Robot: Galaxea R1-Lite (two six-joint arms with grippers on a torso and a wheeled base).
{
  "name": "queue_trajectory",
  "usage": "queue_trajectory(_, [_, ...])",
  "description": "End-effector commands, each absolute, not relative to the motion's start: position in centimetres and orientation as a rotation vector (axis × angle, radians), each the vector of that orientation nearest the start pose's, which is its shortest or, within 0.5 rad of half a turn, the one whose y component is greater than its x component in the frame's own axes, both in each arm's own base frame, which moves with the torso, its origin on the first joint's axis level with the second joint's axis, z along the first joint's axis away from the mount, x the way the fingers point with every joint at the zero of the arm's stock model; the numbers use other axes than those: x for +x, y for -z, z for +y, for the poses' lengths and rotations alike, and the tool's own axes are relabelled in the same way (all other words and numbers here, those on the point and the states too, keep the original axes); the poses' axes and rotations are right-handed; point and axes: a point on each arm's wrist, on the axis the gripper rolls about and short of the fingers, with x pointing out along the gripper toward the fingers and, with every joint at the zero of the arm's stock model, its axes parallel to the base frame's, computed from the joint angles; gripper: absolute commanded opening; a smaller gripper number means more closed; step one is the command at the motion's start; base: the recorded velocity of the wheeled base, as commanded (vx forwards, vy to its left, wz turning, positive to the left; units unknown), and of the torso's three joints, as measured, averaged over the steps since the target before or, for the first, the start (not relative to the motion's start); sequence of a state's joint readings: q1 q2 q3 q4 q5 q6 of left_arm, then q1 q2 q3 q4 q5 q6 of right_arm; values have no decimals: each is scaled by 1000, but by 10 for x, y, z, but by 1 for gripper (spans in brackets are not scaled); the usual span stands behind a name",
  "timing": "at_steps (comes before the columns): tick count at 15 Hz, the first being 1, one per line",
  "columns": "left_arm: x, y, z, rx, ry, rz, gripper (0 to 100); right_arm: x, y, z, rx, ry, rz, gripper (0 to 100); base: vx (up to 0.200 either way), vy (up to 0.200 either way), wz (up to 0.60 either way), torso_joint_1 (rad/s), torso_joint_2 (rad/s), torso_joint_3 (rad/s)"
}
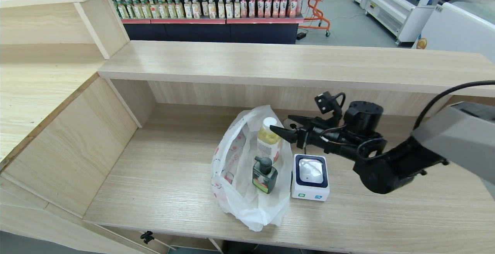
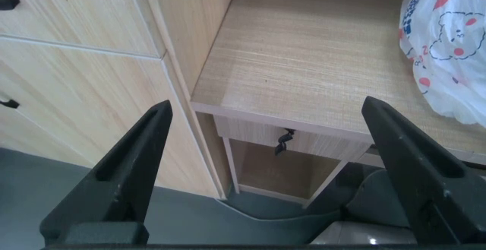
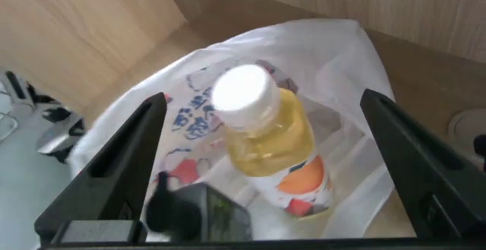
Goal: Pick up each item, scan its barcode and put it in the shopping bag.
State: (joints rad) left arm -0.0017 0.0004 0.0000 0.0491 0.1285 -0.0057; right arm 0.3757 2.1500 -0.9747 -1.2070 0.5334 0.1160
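- Shopping bag (image 1: 247,176): white plastic with a red and blue print. It stands open on the wooden desk (image 1: 174,192) and serves as the landmark for every entry below.
- Drink bottle (image 3: 273,143): yellow liquid, white cap, orange-and-white label. It stands upright inside the shopping bag, toward its far side, with the cap rising above the bag's rim.
- Pump bottle (image 1: 264,174): dark, with a black pump head. It is inside the shopping bag, just in front of the drink bottle.
- Scanner (image 1: 310,176): a white box with a dark-framed window facing up. It sits on the desk just beside the shopping bag, on its right.
- My right gripper (image 1: 281,123): it is at the right rim of the shopping bag, pointed into its mouth. The jaws are spread wide and carry nothing. They are wider apart than the drink bottle, which sits between them in the right wrist view. The near tip lies close to the bottle's shoulder, and I cannot tell if it touches.
- My left gripper (image 2: 267,109): it is held high, off the desk's front edge and well apart from the shopping bag. The jaws are apart and empty.
- Key (image 2: 283,141): it sits in a lock under the desk's front edge, below and left of the shopping bag.
- Shelf of bottled drinks (image 1: 209,8): it stands far behind the shopping bag, beyond the raised counter.
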Motion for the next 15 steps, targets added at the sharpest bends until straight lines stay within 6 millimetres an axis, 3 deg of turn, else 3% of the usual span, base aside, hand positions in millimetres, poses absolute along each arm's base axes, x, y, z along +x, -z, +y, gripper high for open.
queue_trajectory(1, [-23, -70, 3, -3, -127, 49, 100, 285, -173, 102, 179, -883, 26, 100, 0, 0, 0, 0, 0, 0])
queue_trajectory(4, [-23, -70, 3, -3, -127, 49, 100, 208, -176, 51, 181, -814, 25, 100, 0, 0, 0, 0, 0, 0])
queue_trajectory(6, [-23, -70, 3, -3, -127, 49, 100, 168, -173, 28, 158, -711, 48, 100, 0, 0, 0, 0, 0, 0])
queue_trajectory(7, [-23, -70, 3, -3, -127, 49, 100, 137, -167, 13, 102, -614, 68, 100, 0, 0, 0, 0, 0, 0])
queue_trajectory(8, [-23, -70, 3, -3, -127, 49, 100, 91, -155, 5, 29, -428, 99, 100, 0, 0, 0, 0, 0, 0])
queue_trajectory(10, [-23, -70, 3, -3, -127, 49, 100, 29, -124, 2, 5, -103, 127, 100, 0, 0, 0, 0, 0, 0])
queue_trajectory(13, [-23, -70, 3, -3, -127, 49, 100, -12, -84, 1, -12, -13, 83, 100, 0, 0, 0, 0, 0, 0])
queue_trajectory(15, [-23, -70, 3, -3, -127, 49, 100, -23, -76, 0, -28, -23, -3, 100, 0, 0, 0, 0, 0, 0])
